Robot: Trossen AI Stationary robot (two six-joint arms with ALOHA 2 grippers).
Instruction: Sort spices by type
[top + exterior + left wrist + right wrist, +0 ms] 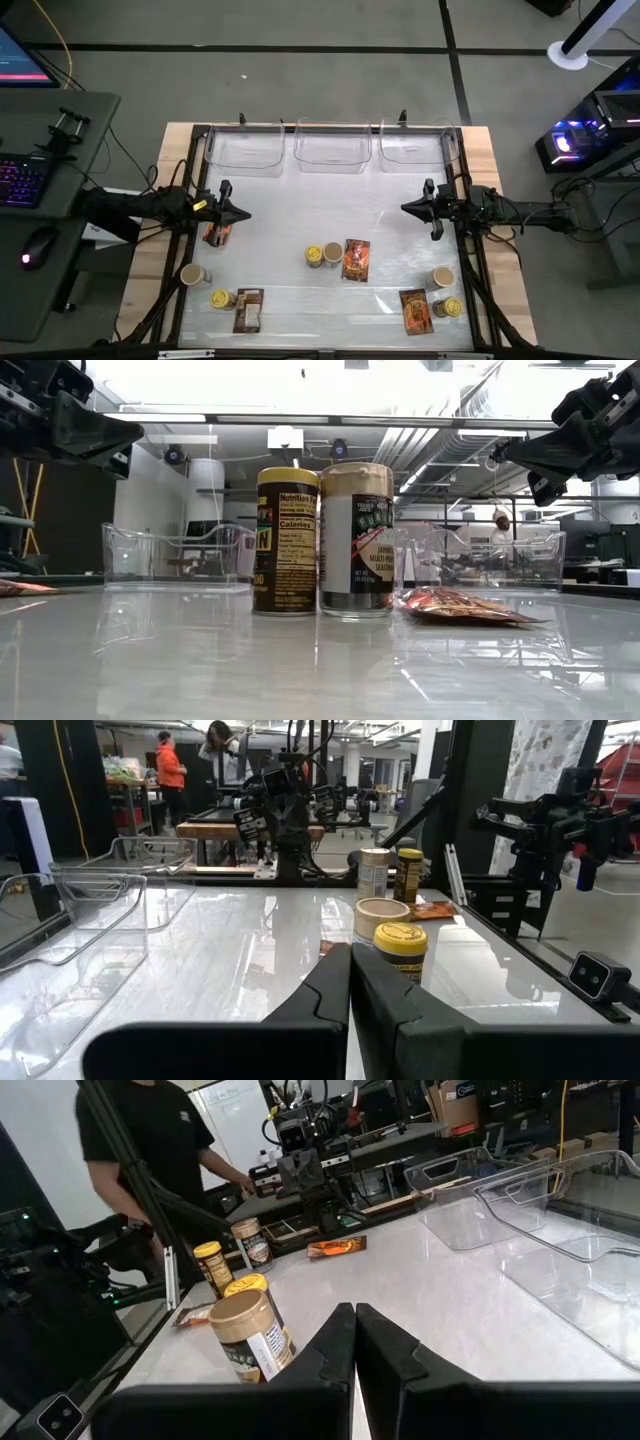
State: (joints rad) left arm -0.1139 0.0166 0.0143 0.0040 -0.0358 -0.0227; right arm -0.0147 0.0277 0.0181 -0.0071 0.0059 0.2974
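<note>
spices lie scattered over the near half of the glossy white table [290, 215]: a yellow-lidded jar [314, 255] touching a tan-lidded jar [332, 256] mid-table, a flat red-orange printed packet [356, 260] just beside them, more jars and packets toward both near corners. three clear plastic bins [332, 150] line the far edge. left gripper [243, 214] and right gripper [407, 209] hover, fingers pressed together, holding nothing.

The left arm covers part of a red packet [216, 234]. In the low view, another packet [20, 588] is cut off by the edge.
</note>
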